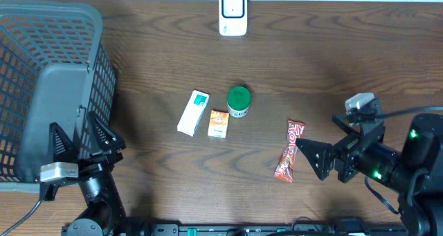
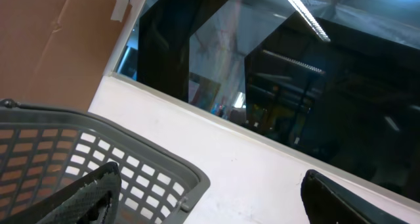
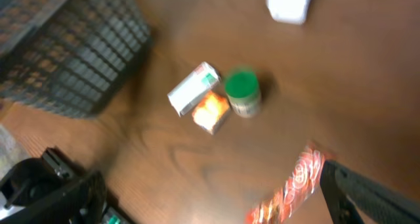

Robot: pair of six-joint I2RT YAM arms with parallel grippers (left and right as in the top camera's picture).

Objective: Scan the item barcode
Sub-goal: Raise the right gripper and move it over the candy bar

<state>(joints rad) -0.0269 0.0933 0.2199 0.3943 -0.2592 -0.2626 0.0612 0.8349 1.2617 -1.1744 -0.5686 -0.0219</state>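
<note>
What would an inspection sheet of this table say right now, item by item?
Surface: brown wooden table.
Job's things: white scanner at the far edge; white-green box, orange box and green-lidded jar clustered mid-table; red snack bar lying apart.
Clutter: grey basket at the left.
Grippers: left gripper open, empty, by the basket; right gripper open, empty, near the snack bar.
Cables: thin black cable at the left arm.
Surroundings: white wall, dark glass panes.

Even overhead light; right wrist view seems motion-blurred.
</note>
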